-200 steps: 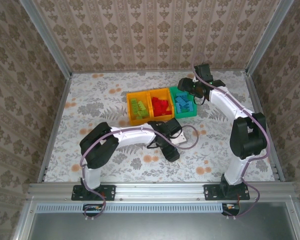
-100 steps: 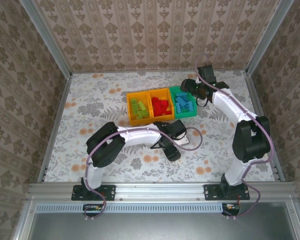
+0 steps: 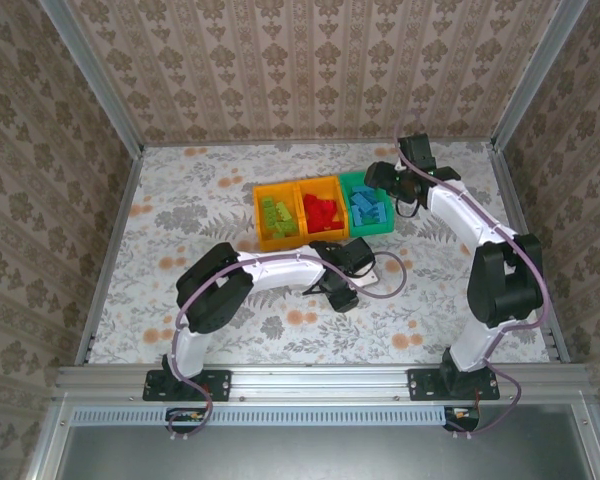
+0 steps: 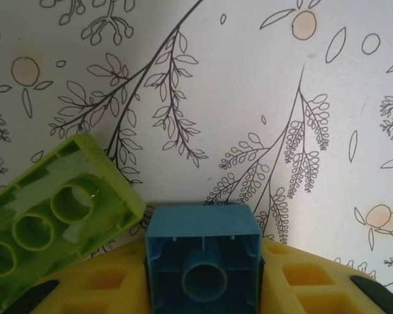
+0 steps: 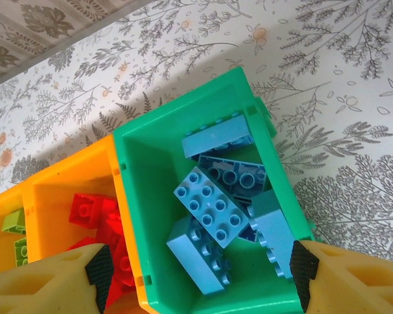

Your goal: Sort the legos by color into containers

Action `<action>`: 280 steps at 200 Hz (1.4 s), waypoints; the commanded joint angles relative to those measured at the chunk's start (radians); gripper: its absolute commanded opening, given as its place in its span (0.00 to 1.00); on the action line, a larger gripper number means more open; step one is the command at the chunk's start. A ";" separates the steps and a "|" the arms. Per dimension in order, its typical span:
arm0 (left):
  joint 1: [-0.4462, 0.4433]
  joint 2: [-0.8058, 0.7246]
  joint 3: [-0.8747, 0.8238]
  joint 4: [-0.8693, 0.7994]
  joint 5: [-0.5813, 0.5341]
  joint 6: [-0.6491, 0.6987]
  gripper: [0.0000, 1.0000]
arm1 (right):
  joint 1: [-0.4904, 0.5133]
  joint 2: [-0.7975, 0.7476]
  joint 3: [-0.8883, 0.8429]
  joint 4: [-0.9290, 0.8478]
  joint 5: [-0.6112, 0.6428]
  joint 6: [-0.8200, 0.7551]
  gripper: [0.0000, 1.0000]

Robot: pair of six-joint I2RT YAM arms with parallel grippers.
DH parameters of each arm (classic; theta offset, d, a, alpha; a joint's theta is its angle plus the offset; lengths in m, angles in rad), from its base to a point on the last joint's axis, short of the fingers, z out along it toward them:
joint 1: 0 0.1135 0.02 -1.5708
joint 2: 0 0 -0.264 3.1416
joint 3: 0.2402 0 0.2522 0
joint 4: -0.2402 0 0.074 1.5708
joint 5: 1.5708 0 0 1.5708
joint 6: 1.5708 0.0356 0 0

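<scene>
My left gripper [image 4: 203,278] is shut on a small blue lego [image 4: 203,226], held low over the table with its hollow underside facing the camera. A lime green lego [image 4: 49,216] lies underside up just left of it. In the top view the left gripper [image 3: 343,296] sits in front of the row of bins. The left orange bin [image 3: 261,214] holds green legos, the middle orange bin [image 3: 320,184] red ones, and the green bin [image 3: 382,226] blue ones. My right gripper [image 5: 200,288] hangs open over the green bin [image 5: 157,124] and its several blue legos [image 5: 213,206].
The table carries a floral-patterned cloth [image 3: 190,200]. Metal frame rails [image 3: 110,240] and papered walls close in the left, back and right sides. The left arm's cable [image 3: 390,285] loops over the cloth right of its gripper.
The left arm's forearm has swung a little to the right, its gripper staying low in front of the bins. The right gripper has drifted slightly right at the green bin's far end.
</scene>
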 commanded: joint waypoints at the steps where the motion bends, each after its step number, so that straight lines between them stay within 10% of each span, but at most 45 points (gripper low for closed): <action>1: 0.000 -0.009 0.005 -0.010 0.005 -0.001 0.33 | -0.009 -0.065 -0.029 -0.005 0.029 -0.021 0.75; 77: 0.112 -0.135 0.137 0.011 0.072 0.007 0.32 | -0.023 -0.226 -0.269 0.001 0.109 -0.042 0.76; 157: 0.284 0.125 0.568 -0.013 0.246 0.013 0.32 | -0.008 -0.375 -0.576 0.082 0.060 0.013 0.74; 280: 0.380 0.408 0.842 0.134 0.394 -0.084 0.37 | 0.372 -0.232 -0.564 0.117 0.077 -0.220 0.78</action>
